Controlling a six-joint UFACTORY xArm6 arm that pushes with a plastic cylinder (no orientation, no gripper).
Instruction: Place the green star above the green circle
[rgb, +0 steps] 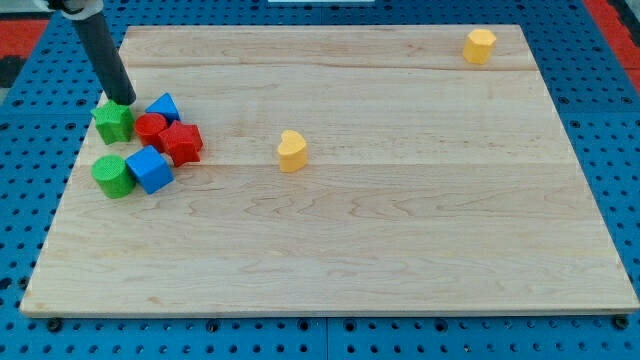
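**Block cluster by the worktop's left edge, with our tip at the green star.**
We see my tip (122, 102) touching the top of the green star (113, 121); a bare rod, it grasps nothing. The green circle (112, 175) lies just below, beside a blue cube (150, 168). Two red blocks (172, 137) and a blue block (163, 106) adjoin; a yellow heart (291, 150) sits mid-board, a yellow block (479, 45) near the top right corner.

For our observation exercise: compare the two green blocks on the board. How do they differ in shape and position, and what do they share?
The green star has a notched, pointed outline; the green circle is a smooth round cylinder. The star lies nearer the view's top, the circle directly below it. My tip sits at the star's upper edge, while the circle lies apart from it. Both are green, similar in size, and lie at the view's left of the wooden board.
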